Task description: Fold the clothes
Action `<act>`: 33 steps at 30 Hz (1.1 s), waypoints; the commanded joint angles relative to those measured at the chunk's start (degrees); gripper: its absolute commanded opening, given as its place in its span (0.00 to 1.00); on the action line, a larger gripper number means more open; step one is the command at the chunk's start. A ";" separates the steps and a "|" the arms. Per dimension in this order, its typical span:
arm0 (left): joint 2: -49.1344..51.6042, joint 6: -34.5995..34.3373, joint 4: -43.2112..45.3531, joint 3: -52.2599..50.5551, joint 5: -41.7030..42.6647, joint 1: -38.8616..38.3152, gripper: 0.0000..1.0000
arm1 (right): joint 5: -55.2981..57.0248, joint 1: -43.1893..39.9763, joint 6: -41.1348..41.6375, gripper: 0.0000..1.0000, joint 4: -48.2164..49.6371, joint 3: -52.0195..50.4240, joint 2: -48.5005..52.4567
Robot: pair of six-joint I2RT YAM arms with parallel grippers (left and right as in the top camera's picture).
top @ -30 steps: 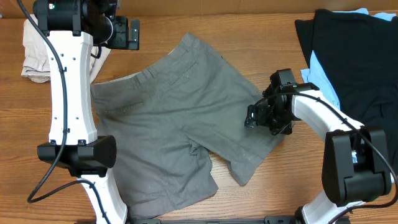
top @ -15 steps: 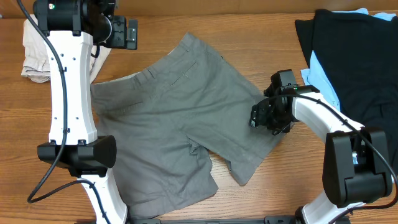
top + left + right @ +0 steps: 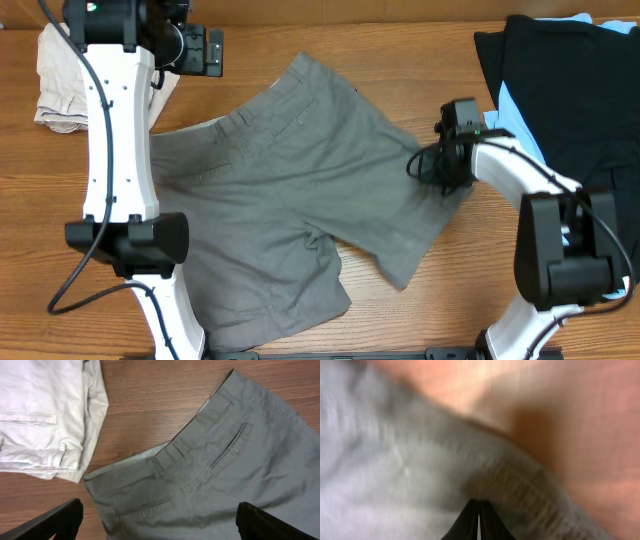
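The clothes in hand are grey shorts (image 3: pixel 290 180), spread flat in the middle of the table with the waistband (image 3: pixel 165 455) toward the upper left. My right gripper (image 3: pixel 425 166) is at the hem of the right leg, shut on a pinch of the grey fabric. In the right wrist view its fingertips (image 3: pixel 479 510) meet tightly, with the hem (image 3: pixel 530 490) bunched around them. My left gripper (image 3: pixel 205 52) hangs open, high above the waistband. Its wide-apart fingers (image 3: pixel 55 520) frame a back pocket and touch nothing.
A beige garment (image 3: pixel 55 80) lies folded at the table's upper left, close beside the left arm. A black garment (image 3: pixel 570 90) and a light-blue one (image 3: pixel 520 125) are piled at the upper right, just behind the right arm.
My right gripper has closed on the right leg's hem and shifted up and to the right, dragging that edge of the shorts with it. The left arm has barely moved.
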 commanded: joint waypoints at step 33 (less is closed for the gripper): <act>23.56 18.67 3.98 -0.70 5.70 -2.05 0.86 | -12.11 -2.62 -3.50 0.95 -55.76 82.01 24.48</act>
